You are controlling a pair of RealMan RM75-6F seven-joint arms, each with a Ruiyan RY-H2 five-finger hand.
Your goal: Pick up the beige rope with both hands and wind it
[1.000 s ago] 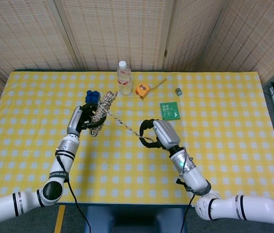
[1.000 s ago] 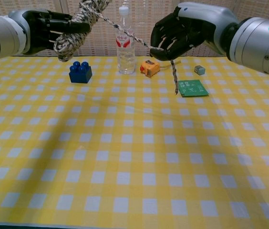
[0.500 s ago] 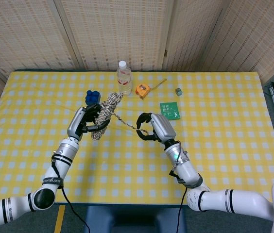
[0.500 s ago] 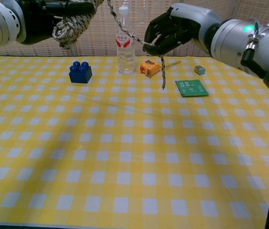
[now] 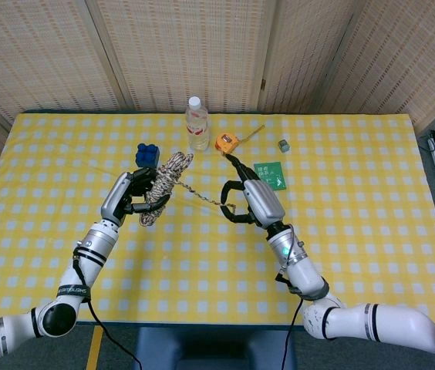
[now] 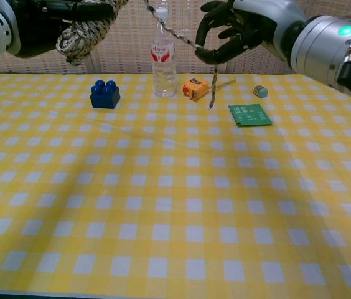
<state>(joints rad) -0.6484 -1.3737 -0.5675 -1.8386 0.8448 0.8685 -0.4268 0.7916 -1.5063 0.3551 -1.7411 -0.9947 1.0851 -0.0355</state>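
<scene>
Above the worktop (image 5: 341, 231), the left hand (image 5: 129, 193) has its fingers closed around the wound bundle of the beige rope (image 5: 163, 181). A strand runs from there to the right hand (image 5: 250, 202), whose fingers pinch it; the loose end dangles just below them.

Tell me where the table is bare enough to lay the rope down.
The whole near half of the yellow checked tablecloth is bare. The far strip is crowded: blue toy brick, clear water bottle, orange tape measure, green circuit board, small grey cube.
</scene>
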